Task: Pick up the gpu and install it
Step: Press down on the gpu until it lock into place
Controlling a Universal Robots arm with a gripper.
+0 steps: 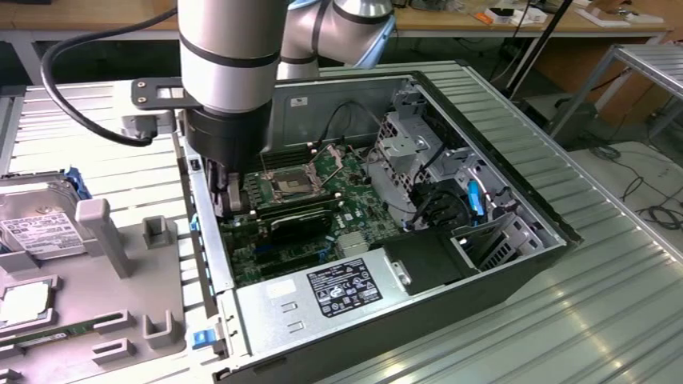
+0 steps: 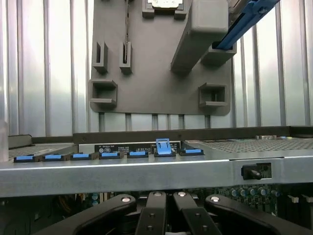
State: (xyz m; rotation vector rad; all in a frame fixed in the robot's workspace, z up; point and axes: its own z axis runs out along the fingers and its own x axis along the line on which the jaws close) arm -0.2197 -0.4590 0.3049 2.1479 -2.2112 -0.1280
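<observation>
Left of the computer case, the grey holder tray on the bench carries a hard drive. Just inside the case's left wall the gripper is down low with its fingers drawn together. Whether they pinch anything cannot be told. The gpu lies inside the case across the motherboard, with its near end right beside the gripper. This looks like the seating stage. It would go best with the card square to its slot, the bracket lined up with the case's rear openings by the blue clips, and pressure straight down.
</observation>
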